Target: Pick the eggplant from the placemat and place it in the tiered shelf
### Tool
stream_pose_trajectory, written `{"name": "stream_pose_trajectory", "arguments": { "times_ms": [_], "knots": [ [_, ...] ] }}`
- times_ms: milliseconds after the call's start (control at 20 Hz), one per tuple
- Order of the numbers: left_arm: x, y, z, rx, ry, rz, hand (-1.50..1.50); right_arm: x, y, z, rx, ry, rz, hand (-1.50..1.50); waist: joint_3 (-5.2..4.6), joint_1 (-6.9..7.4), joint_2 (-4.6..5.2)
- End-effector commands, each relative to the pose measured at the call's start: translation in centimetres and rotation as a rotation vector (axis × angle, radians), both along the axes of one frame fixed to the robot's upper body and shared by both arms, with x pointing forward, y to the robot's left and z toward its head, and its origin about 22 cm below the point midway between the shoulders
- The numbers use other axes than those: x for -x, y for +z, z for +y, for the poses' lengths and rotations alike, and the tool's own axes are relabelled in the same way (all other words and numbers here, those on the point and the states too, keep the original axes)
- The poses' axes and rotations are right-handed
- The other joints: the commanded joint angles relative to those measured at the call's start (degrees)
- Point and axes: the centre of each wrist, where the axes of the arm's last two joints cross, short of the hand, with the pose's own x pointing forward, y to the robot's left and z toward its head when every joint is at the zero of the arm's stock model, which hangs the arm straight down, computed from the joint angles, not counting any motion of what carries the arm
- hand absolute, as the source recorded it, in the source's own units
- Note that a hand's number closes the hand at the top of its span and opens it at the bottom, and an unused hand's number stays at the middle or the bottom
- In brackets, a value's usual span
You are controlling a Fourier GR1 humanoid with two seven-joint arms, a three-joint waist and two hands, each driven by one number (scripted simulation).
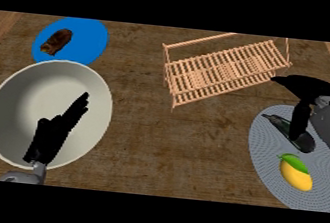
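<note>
Right hand [302,104] reaches down over the eggplant [290,130] on the grey placemat [267,158] at the tabletop's right edge, fingers curling toward it, not clearly closed. Next, I judge: grasp, lift, carry to the tiered shelf [220,71].

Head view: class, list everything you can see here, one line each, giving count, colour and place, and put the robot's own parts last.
Tiered shelf: one, light wood slats, upper centre of the counter.
Blue plate: one, blue, upper left.
Brown food item: one, dark brown, on the blue plate; kind unclear.
White bowl: one, off-white, left side.
Placemat: one, grey, right side.
Eggplant: one, dark, on the placemat's upper part.
Lemon: one, yellow with a green leaf, on the placemat, lower down.
Counter: one, brown wood.
Left hand: one, black, fingers straight, over the white bowl.
Right hand: one, black, fingers reaching down onto the eggplant.
</note>
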Motion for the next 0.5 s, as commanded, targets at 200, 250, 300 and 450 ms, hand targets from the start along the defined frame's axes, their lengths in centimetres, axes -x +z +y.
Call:
{"name": "stream_pose_trajectory", "arguments": {
  "times_ms": [200,250,300,450],
  "knots": [
    [-0.7,-0.2,2.6,-0.021,0.020,0.007,0.00,0.0,-2.5,2.4,0.121,-0.042,0.099,-1.50,-0.06,-0.42,0.10],
    [0.0,0.4,0.6,-0.005,0.012,0.009,0.00,0.7,-2.9,2.5,0.131,-0.072,0.106,-1.50,-0.05,-0.52,-0.04],
    [1.1,-0.9,-1.0,-0.003,-0.009,0.003,0.00,1.1,-4.4,2.6,0.130,-0.081,0.098,-1.50,-0.04,-0.44,0.01],
    [-0.4,-1.7,-0.6,0.021,0.009,0.022,0.00,1.0,-2.9,2.5,0.150,-0.084,0.094,-1.50,-0.06,-0.68,0.03]
  ]
}}
